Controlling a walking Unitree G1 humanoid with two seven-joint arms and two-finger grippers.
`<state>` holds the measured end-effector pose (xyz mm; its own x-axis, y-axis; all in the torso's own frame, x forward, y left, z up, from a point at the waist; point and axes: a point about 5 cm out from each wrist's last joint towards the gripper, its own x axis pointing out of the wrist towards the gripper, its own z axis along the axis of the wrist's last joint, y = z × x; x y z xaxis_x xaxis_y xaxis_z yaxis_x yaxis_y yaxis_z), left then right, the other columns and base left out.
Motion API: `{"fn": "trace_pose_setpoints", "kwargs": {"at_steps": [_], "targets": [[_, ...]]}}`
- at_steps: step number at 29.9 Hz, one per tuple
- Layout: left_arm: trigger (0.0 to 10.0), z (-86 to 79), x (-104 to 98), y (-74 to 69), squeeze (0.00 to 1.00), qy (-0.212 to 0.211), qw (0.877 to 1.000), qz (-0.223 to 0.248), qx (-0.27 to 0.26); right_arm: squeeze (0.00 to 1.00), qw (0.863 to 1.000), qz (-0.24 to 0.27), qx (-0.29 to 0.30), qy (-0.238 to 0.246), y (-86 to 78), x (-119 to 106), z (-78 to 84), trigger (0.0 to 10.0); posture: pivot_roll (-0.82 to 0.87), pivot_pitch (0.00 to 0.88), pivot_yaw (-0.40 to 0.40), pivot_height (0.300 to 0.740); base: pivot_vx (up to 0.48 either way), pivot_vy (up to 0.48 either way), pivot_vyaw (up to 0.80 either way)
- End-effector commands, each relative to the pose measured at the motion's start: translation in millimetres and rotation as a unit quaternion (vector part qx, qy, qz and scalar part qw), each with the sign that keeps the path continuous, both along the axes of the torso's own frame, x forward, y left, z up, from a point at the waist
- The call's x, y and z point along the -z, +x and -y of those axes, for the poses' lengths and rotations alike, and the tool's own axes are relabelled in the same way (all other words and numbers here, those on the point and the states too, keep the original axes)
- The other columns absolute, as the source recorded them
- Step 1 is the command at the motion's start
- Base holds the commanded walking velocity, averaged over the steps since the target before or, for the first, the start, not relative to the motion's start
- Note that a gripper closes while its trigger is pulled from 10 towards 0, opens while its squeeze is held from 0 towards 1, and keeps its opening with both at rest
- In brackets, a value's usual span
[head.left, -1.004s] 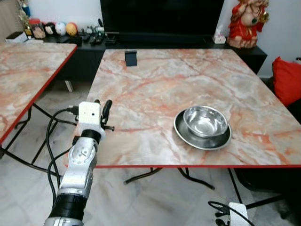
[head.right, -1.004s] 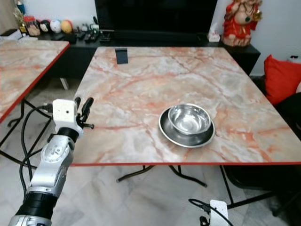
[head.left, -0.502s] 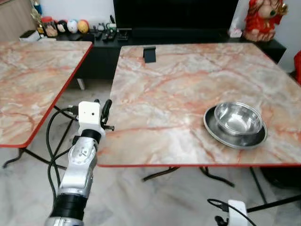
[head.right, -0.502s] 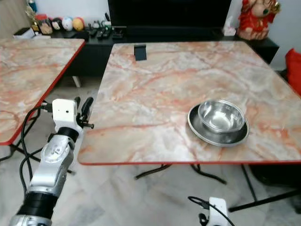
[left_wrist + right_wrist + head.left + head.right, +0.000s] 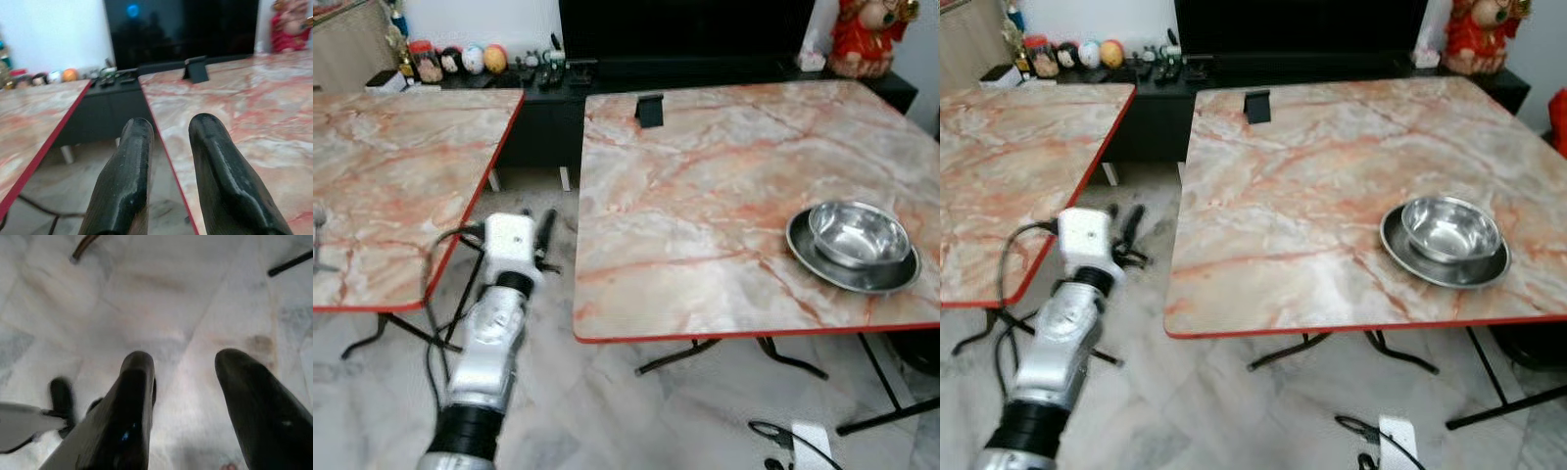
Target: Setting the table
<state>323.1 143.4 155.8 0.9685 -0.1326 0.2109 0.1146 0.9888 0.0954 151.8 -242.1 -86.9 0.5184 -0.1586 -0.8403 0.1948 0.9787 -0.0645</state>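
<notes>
A shiny steel bowl (image 5: 859,233) sits in a steel plate (image 5: 811,261) near the front right edge of the marble table (image 5: 705,186). My left gripper (image 5: 546,233) is raised in the gap between the two tables, left of this table's red edge and far from the bowl. In the left wrist view my left gripper (image 5: 172,128) is open with nothing between its fingers. My right arm (image 5: 808,446) hangs low. In the right wrist view my right gripper (image 5: 186,364) is open and empty above the tiled floor.
A second marble table (image 5: 391,176) stands to the left. A small black stand (image 5: 649,110) sits at the far edge of the right table. Behind it are a dark TV cabinet (image 5: 538,83) with small items and a red statue (image 5: 862,34). Black table legs (image 5: 783,357) cross the floor.
The whole view has swung left: the bowl and plate now sit farther right and more of the left table shows. My left arm keeps its raised pose.
</notes>
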Motion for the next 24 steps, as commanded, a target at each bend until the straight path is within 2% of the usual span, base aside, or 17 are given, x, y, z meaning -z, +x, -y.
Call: {"fn": "trace_pose_setpoints", "kwargs": {"at_steps": [1, 24], "targets": [[10.0, -8.5, -4.6, -0.1, 0.0, 0.009, 1.0, 0.007, -0.011, 0.0, 1.0, 0.007, -0.003, 0.003, 3.9, -0.8, -3.1, 10.0, 0.12, 0.0, -0.003, 0.727, 0.0, 0.311, 0.0], [10.0, -13.0, -2.0, -2.2, 0.0, 0.009, 1.0, 0.004, -0.024, 0.0, 1.0, 0.009, -0.003, 0.001, 6.0, -1.9, -2.1, 10.0, 0.12, 0.0, -0.013, 0.727, 0.0, 0.313, 0.0]]}}
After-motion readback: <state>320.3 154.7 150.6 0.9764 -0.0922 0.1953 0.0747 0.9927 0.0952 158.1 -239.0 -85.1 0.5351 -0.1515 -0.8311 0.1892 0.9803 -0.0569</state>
